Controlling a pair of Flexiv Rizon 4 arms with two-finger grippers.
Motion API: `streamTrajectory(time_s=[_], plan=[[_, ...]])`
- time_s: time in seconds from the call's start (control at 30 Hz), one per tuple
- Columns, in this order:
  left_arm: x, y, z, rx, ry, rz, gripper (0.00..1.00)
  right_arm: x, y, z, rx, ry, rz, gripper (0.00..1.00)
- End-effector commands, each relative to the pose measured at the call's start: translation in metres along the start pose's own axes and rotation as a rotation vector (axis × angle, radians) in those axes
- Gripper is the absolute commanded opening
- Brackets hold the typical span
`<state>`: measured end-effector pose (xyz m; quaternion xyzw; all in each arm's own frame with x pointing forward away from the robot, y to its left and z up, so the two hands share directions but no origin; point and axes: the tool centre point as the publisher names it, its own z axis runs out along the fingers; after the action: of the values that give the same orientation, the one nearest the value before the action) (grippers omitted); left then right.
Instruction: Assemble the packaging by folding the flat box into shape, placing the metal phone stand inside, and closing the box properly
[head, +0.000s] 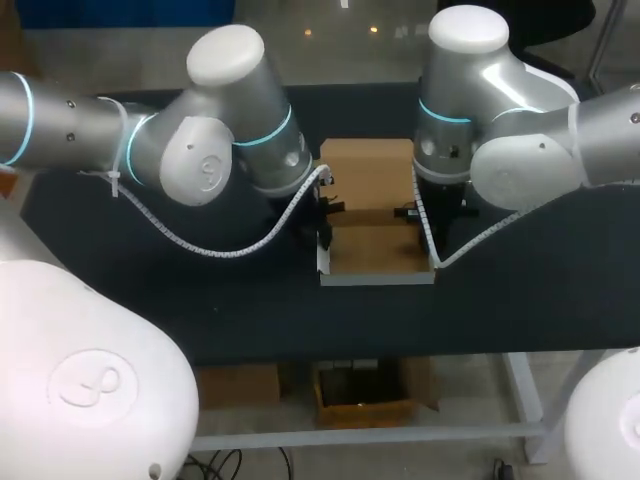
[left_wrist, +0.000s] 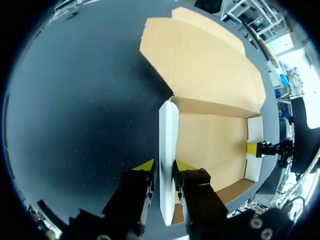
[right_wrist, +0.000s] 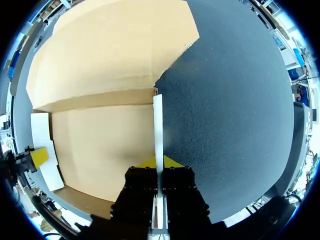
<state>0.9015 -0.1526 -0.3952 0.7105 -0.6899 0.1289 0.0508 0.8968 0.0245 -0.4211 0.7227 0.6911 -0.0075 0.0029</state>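
The box (head: 375, 250) is lying at the centre of the frame on the worktop (head: 250, 310), its long axis running up the picture. The left pincer (left_wrist: 163, 167) is clamping the left wall (left_wrist: 168, 125), the right pincer (right_wrist: 158, 161) the right wall (right_wrist: 158, 120), each wall lying lengthwise between the fingers

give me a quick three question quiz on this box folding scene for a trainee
1. True or false: the left tool is shut on a raised side flap of the brown cardboard box.
2. The right tool grips: A) a phone stand, B) the opposite side flap, C) nothing.
3. Fill in: the lid panel lies ____, not folded over.
Key: 1 true; 2 B; 3 open.
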Motion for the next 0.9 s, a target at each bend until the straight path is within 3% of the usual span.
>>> streamTrajectory(time_s=[0.03,0.37,0.53,0.9], plan=[[0.003,0.001,0.001,0.003,-0.278,0.002,0.22,0.000,0.001,0.000,0.002,-0.004,0.001,0.00],[0.002,0.002,0.008,-0.010,-0.333,0.002,0.21,0.000,0.001,0.000,0.002,-0.004,0.001,0.00],[0.001,0.001,0.009,-0.012,-0.344,-0.002,0.08,0.000,0.001,0.000,0.002,-0.004,0.001,0.00],[-0.002,-0.001,0.015,-0.041,-0.359,0.006,0.11,0.000,0.001,0.000,0.002,-0.004,0.001,0.00]])
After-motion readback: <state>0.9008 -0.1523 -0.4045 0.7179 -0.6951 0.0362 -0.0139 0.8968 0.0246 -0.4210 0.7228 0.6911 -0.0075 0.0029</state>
